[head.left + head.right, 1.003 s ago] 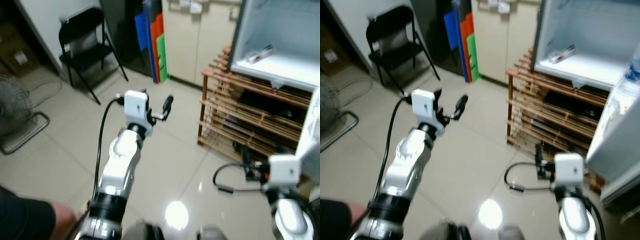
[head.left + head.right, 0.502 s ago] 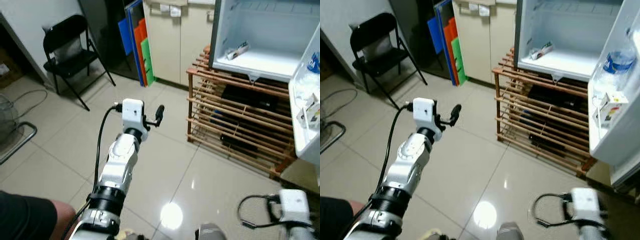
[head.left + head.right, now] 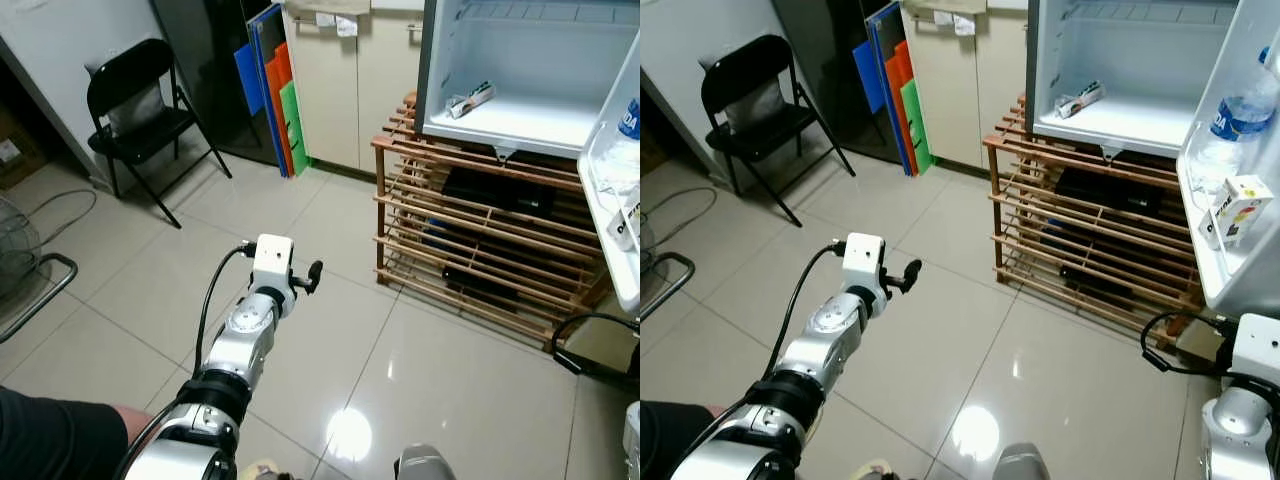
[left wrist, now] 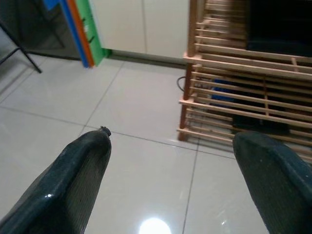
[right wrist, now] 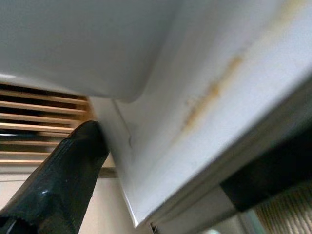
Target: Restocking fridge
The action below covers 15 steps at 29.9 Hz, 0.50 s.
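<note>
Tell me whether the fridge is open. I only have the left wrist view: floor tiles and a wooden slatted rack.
Observer: Yes. The fridge above that rack is open, with its door swung to the robot's right.
Operator: Anything inside?
Observer: One small carton lies on the shelf.
Operator: And in the door?
Observer: Its shelf holds a water bottle and a small box.
Operator: Where's the right gripper?
Observer: The right gripper is low at the door's bottom edge, fingers apart with that edge between them.
</note>
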### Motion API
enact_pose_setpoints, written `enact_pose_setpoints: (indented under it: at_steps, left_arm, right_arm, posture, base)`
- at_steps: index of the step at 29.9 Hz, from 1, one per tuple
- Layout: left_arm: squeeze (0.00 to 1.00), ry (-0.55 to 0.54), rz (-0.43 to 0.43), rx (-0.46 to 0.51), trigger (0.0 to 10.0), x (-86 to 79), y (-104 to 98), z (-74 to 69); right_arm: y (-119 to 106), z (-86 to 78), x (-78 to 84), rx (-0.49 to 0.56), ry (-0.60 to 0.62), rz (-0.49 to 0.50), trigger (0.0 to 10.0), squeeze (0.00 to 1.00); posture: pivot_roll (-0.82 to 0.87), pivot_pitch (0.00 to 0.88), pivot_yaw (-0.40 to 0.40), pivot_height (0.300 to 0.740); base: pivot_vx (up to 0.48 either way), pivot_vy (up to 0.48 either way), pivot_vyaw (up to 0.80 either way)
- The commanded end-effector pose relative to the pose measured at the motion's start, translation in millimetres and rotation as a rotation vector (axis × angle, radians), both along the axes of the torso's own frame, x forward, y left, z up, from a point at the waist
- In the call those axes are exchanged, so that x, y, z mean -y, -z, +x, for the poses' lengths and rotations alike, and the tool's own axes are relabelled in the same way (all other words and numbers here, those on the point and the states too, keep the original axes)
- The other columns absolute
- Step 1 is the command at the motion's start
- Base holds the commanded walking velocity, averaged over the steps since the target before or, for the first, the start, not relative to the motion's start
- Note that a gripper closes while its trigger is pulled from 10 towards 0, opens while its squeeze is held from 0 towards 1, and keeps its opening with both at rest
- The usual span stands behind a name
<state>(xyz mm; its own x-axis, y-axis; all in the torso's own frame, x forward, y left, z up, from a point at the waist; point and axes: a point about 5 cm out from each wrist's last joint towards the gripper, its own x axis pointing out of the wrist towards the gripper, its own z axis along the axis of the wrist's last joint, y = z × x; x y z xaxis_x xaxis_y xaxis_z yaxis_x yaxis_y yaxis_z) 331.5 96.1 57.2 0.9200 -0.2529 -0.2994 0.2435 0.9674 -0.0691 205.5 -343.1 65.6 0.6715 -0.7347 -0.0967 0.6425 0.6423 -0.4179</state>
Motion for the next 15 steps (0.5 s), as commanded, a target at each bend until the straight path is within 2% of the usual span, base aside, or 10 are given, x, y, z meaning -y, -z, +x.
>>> enact_pose_setpoints:
  at_steps: [1, 5, 6, 8, 10, 13, 15]
  left_arm:
    - [0.00, -0.003, 0.013, 0.018, 10.0, 0.0, -4.7, 5.0]
    - [0.00, -0.006, 0.015, -0.003, 10.0, -0.2, -1.5, 5.2]
    - [0.00, -0.008, 0.014, -0.008, 10.0, -0.4, -0.7, 5.1]
    - [0.00, -0.006, 0.034, -0.028, 10.0, -1.9, 3.4, 3.7]
    - [0.00, -0.003, 0.048, -0.052, 10.0, -2.7, 7.6, 2.0]
    - [0.00, 0.001, 0.066, -0.082, 10.0, -3.2, 13.0, -0.4]
    - [0.00, 0.000, 0.067, -0.092, 10.0, -3.3, 14.5, -1.1]
  right_arm:
    - [-1.7, 15.8, -29.0, 0.030, -0.181, 0.026, 10.0, 0.00]
    - [5.8, 23.9, -72.4, 0.045, -0.461, 0.137, 10.0, 0.00]
    - [6.8, 23.7, -78.9, 0.044, -0.507, 0.148, 10.0, 0.00]
    - [15.6, 17.9, -103.6, -0.011, -0.706, 0.203, 10.0, 0.00]
    - [27.0, 7.9, -119.8, -0.092, -0.848, 0.270, 10.0, 0.00]
    - [40.8, -3.7, -120.5, -0.193, -0.904, 0.351, 10.0, 0.00]
    - [42.6, -5.0, -116.7, -0.212, -0.898, 0.341, 10.0, 0.00]
  posture:
    - [-0.35, 0.047, 0.134, 0.718]
    - [-0.35, 0.048, 0.134, 0.718]
    - [-0.35, 0.048, 0.134, 0.718]
    - [-0.34, 0.048, 0.133, 0.718]
    - [-0.34, 0.049, 0.129, 0.718]
    - [-0.34, 0.048, 0.125, 0.718]
    - [-0.34, 0.048, 0.124, 0.718]
  base:
    - [0.000, 0.000, 0.00]
    - [0.000, 0.000, 0.00]
    - [0.000, 0.000, 0.00]
    - [0.000, 0.000, 0.00]
    - [0.000, 0.000, 0.00]
    - [0.000, 0.000, 0.00]
    - [0.000, 0.000, 0.00]
